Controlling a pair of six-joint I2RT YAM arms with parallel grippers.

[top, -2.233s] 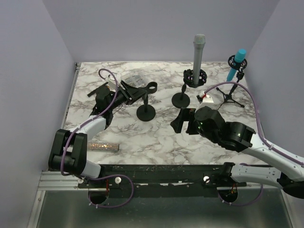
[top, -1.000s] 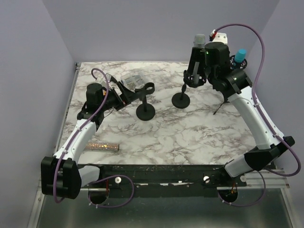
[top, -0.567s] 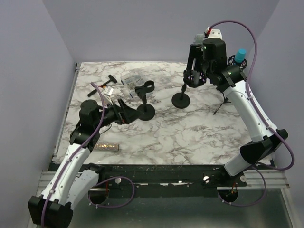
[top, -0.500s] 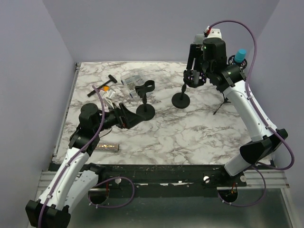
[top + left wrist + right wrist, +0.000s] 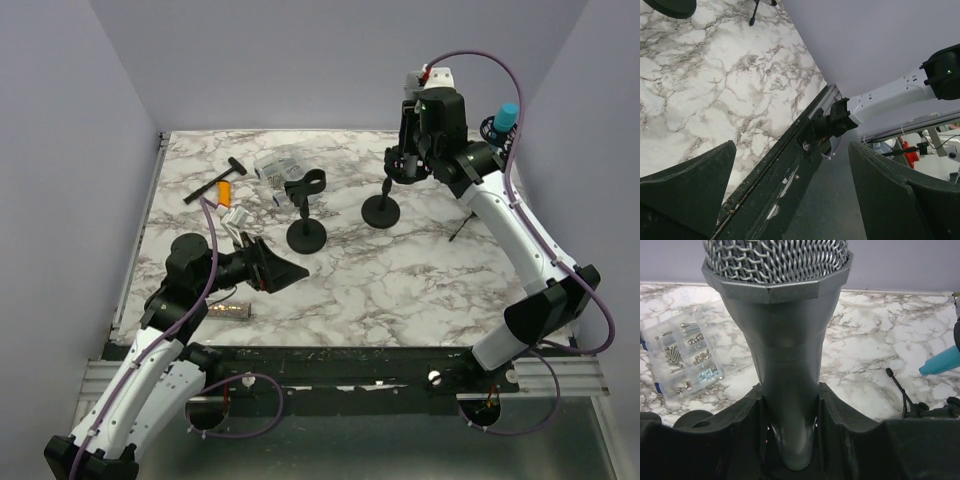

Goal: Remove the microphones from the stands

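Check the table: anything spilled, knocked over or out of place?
Nothing spilled or toppled. The screw box has its parts in compartments; the empty stand and the microphone stand are upright. Only clutter: a black T-handle tool and an orange piece lie loose at the left. The grey microphone sits straight in the right gripper.

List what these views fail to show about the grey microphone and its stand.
- Top view: the right gripper covers most of the grey microphone.
- Right wrist view: the fingers hide the microphone's lower end and its seat in the stand, so seating is unclear.
- Left wrist view: shows only the stand's base.
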